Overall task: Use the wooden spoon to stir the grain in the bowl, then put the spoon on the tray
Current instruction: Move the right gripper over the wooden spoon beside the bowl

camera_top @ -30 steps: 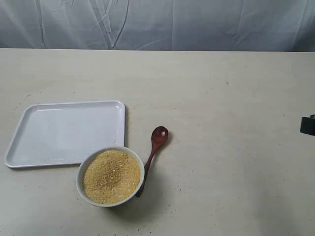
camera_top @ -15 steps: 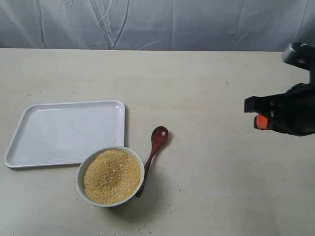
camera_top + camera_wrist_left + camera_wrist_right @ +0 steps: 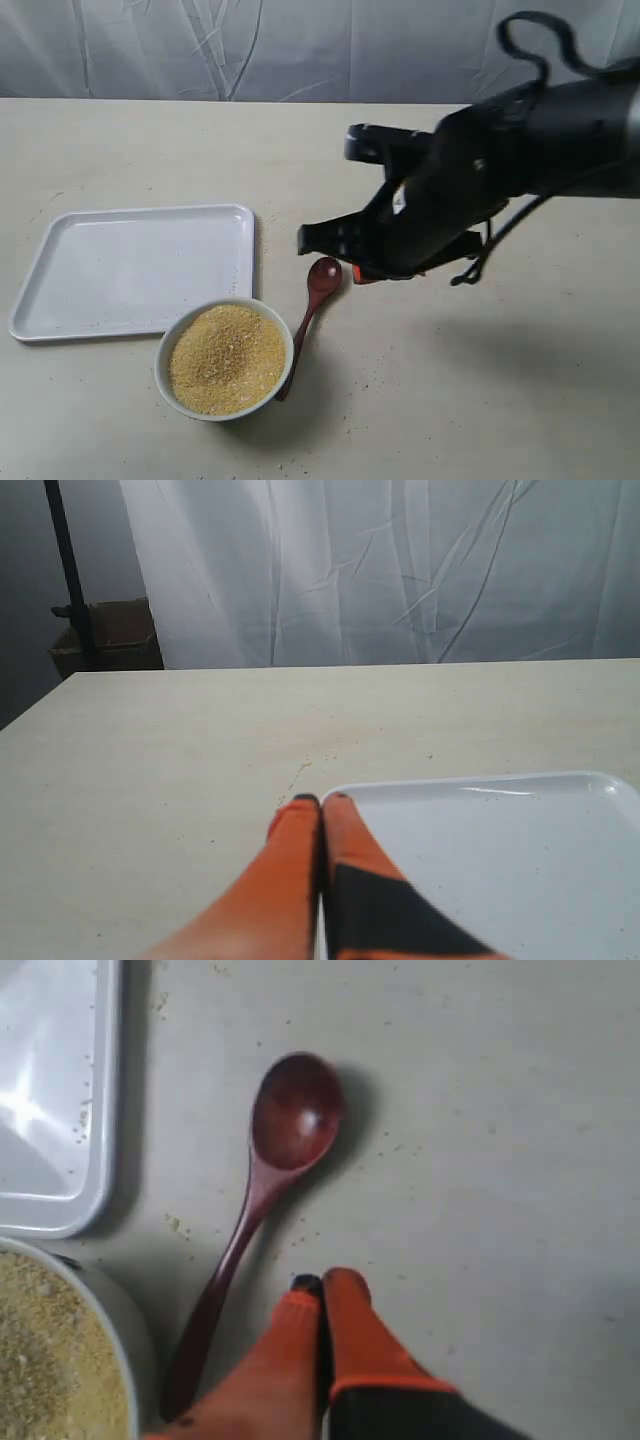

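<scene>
Since the spoon [image 3: 288, 1125] lies flat on the table [image 3: 480, 380], untouched, just beside and ahead of the right jaws, nothing of the task looks done yet. Those jaws are pressed together, holding nothing. Grain [image 3: 226, 358] sits mounded in the bowl [image 3: 161, 362], beyond the spoon's handle from them. Left jaws, likewise closed and empty, point at a corner of the bare tray [image 3: 130, 270]. Grasping, stirring and placing are all left to do.
</scene>
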You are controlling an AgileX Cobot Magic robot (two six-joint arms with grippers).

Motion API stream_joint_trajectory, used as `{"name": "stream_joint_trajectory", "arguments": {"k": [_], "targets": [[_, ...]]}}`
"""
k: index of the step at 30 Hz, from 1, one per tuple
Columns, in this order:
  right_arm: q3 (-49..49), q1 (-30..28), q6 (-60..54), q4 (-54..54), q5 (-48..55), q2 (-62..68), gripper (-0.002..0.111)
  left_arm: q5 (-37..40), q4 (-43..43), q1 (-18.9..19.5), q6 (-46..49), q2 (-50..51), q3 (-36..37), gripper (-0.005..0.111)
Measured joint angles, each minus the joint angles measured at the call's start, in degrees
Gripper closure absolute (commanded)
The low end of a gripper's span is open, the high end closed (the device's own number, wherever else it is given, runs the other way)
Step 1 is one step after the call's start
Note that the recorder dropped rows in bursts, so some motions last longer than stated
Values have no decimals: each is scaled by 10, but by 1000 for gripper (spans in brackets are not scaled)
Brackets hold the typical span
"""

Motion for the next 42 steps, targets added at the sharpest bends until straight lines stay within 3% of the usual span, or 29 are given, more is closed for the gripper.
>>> {"name": "stream_joint_trajectory", "arguments": {"k": [3, 8, 11, 21, 23, 27, 30, 36, 42], "targets": [[-35, 35, 59, -31, 17, 43, 107, 0, 0, 0, 0, 0, 0, 106], [-67, 73, 173, -84, 24, 85, 76, 0, 0, 0, 0, 0, 0, 106], [-72, 83, 229, -111, 24, 97, 68, 0, 0, 0, 0, 0, 0, 106], [-73, 102, 403, -200, -12, 163, 69, 0, 0, 0, 0, 0, 0, 106], [-73, 102, 406, -210, -7, 169, 78, 0, 0, 0, 0, 0, 0, 106], [-74, 103, 407, -245, 32, 172, 109, 0, 0, 0, 0, 0, 0, 106], [-74, 103, 405, -251, 42, 172, 109, 0, 0, 0, 0, 0, 0, 106], [-74, 102, 328, -256, 51, 138, 109, 0, 0, 0, 0, 0, 0, 106], [-74, 100, 125, -234, 59, 72, 109, 0, 0, 0, 0, 0, 0, 106]]}}
